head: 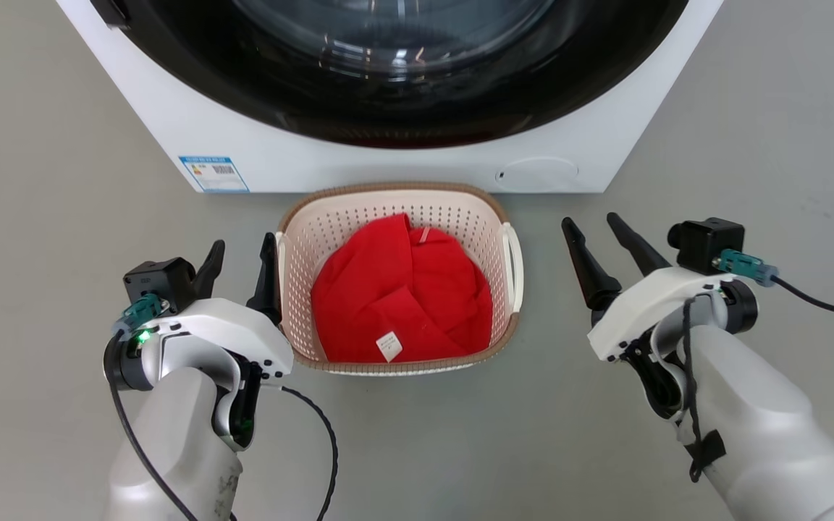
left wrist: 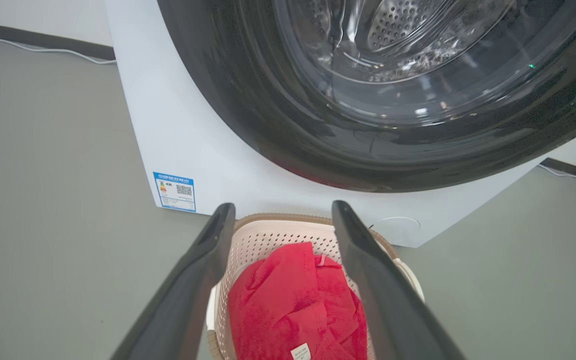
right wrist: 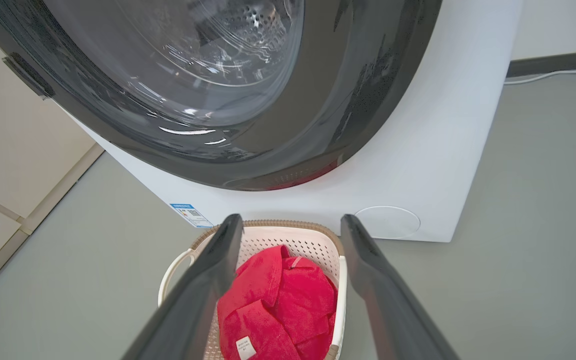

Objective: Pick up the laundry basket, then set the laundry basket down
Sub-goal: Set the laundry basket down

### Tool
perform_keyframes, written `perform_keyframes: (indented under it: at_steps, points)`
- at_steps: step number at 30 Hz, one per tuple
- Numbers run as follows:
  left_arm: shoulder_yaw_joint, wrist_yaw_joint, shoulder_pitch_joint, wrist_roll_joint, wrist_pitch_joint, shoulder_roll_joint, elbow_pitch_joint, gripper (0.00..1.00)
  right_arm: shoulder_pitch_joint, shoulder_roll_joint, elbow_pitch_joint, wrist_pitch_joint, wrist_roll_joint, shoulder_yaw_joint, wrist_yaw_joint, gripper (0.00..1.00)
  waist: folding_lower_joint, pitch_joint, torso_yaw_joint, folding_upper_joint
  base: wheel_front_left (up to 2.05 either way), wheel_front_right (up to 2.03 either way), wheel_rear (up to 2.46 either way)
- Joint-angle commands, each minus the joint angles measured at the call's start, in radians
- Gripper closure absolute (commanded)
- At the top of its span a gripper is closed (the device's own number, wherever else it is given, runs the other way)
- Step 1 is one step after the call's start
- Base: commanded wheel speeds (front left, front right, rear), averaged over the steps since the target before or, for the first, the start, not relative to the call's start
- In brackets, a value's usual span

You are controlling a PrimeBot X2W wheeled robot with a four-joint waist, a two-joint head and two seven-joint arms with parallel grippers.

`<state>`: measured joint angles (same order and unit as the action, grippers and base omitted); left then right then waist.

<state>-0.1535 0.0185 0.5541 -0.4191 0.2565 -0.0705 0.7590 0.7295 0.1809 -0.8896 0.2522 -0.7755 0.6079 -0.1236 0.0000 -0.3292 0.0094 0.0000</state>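
Laundry basket [head: 397, 217] abuts washer [head: 171, 123]; parted left gripper [head: 242, 255] beside its rim, right gripper [head: 604, 233] spread apart.

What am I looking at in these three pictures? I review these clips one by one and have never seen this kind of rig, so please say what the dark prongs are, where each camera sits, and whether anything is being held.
The dark prongs are the robot's two-fingered grippers. The wide picture comes from a camera on its head, looking down: the left gripper is at lower left, the right gripper at lower right, each on a pale arm. The other two pictures come from cameras on the wrists, looking along each gripper's own fingers.

On the grey floor stands the laundry basket, cream with a brown rim and white loop handles, holding a red garment with a small white tag. Right behind it is a white washing machine with a dark round door.

Nothing is held. Both grippers are open, one on each side of the basket; the left is close to its handle, the right stands clearly apart.
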Motion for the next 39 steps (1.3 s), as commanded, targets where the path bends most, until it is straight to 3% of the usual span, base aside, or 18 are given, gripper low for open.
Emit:
perform_keyframes:
  at_steps: [1,14,29,39]
  points:
    - [0.037,0.006,-0.01,0.01,0.005,-0.019,-0.049,0.0,-0.033,0.001,0.039,0.01,0.024,-0.013,-0.007,0.0,0.0,0.015,-0.002,0.0,0.0,0.0,0.0]
    - [0.085,0.013,-0.162,0.06,0.005,0.01,-0.236,0.0,-0.191,-0.001,0.226,0.01,0.178,-0.182,-0.007,0.0,0.0,0.125,-0.001,0.0,0.0,0.0,0.0]
    - [0.108,0.017,-0.304,0.085,0.005,0.019,-0.417,0.0,-0.386,-0.028,0.436,0.01,0.27,-0.325,-0.007,0.0,0.0,0.227,-0.006,0.0,0.0,0.0,0.0]
    - [0.12,0.01,-0.36,0.108,0.005,0.02,-0.49,0.0,-0.471,-0.04,0.556,0.01,0.343,-0.371,-0.007,0.0,0.0,0.255,-0.002,0.0,0.0,0.0,0.0]
